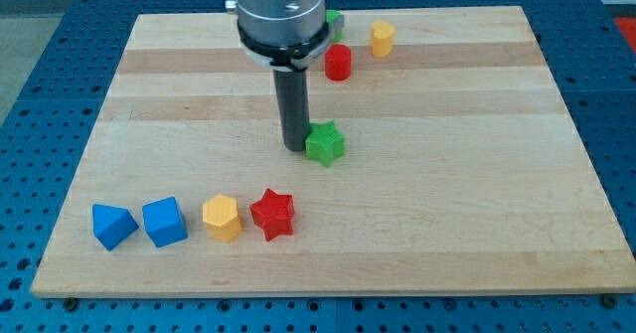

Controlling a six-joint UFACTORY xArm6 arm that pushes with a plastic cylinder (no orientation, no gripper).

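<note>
my tip (pixel 296 148) is sitting on the pale wooden board (pixel 447 204) near centre, touching or just about touching the view's left side of the green star-shaped block (pixel 325 143); no jaws on this rig, just a dark rod, nothing gripped. Red cylinder block (pixel 339 63) and yellow heart-shaped block (pixel 383 38) are sitting toward view's top, another green block (pixel 334 20) half hidden behind the arm. Along view's bottom left, a row is lying: blue wedge-ish block (pixel 112 225), blue cube (pixel 164 222), yellow hexagonal block (pixel 222 217), red star block (pixel 272 214)
</note>
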